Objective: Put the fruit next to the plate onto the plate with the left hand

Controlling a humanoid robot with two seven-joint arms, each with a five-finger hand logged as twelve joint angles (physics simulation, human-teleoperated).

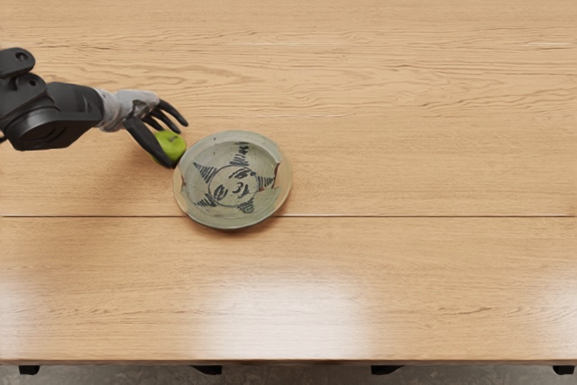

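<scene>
Robot hand, left point(146, 121): pale grey at the palm, dark at the fingers point(169, 115), mounted on a bulky black forearm point(50, 114) entering from the left picture edge. Fingers spread and fanned, not curled shut; upper ones reaching out over the fruit's top, one long dark digit running down along the fruit's left and lower side, apparently touching it. No closed grip visible; firmness of contact impossible to tell at this size.

Fruit point(172, 143): small, round, yellow-green. Resting on the worktop, partly cupped between the spread fingers. Just beside the plate's upper left rim, outside it, either touching the rim or a hair apart; cannot tell which.

Plate point(283, 182): round, shallow, pale grey-green glaze, dark brushed pattern in the well with pointed strokes radiating around a central motif. Lying flat near the worktop's middle, slightly left of centre, holding nothing.

Worktop point(406, 114): light wood, visible grain, thin seam running left to right just below the plate, soft glare along the near edge. Grey strip of background beyond the far edge
</scene>
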